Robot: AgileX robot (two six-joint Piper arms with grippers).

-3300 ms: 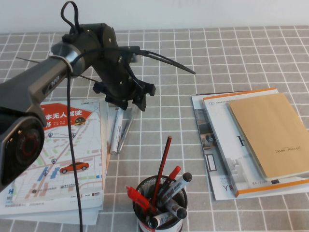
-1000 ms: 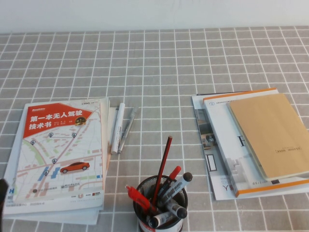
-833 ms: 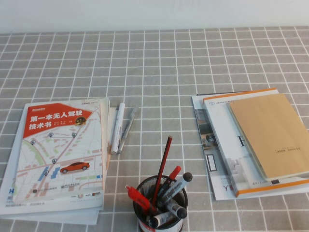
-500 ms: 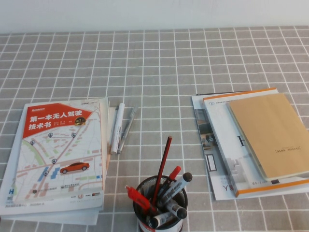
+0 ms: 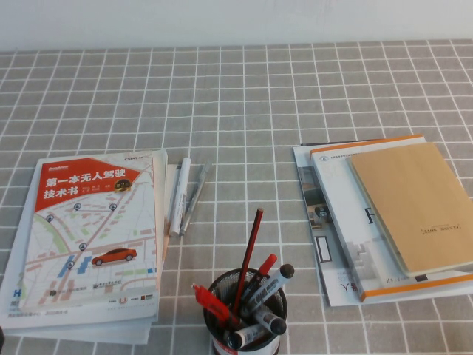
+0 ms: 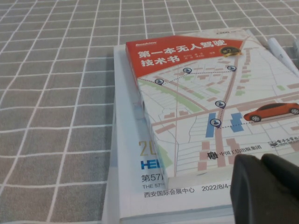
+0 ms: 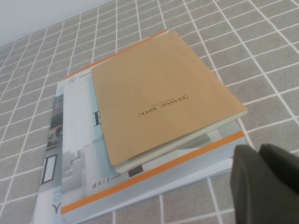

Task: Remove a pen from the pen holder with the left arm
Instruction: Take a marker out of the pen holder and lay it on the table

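Black mesh pen holder (image 5: 245, 314) stands at desk's (image 5: 244, 96) near edge, centre; you see red pencil (image 5: 250, 248) and markers (image 5: 272, 285) leaning inside. Two loose pens (image 5: 185, 194) lie farther back, just beside map book (image 5: 89, 222) on left. Your left pincer (image 6: 261, 161) clenched, empty, hovers short of map book's near edge, well apart from pen holder. Right pincer (image 7: 258, 151) clenched, empty too, near corner of book stack (image 7: 140, 177) topped by tan notebook (image 7: 159, 93), on right.

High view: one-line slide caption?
Pen holder stocked; two pens beside map book; left gripper by book, right gripper by notebook stack, both off-frame.
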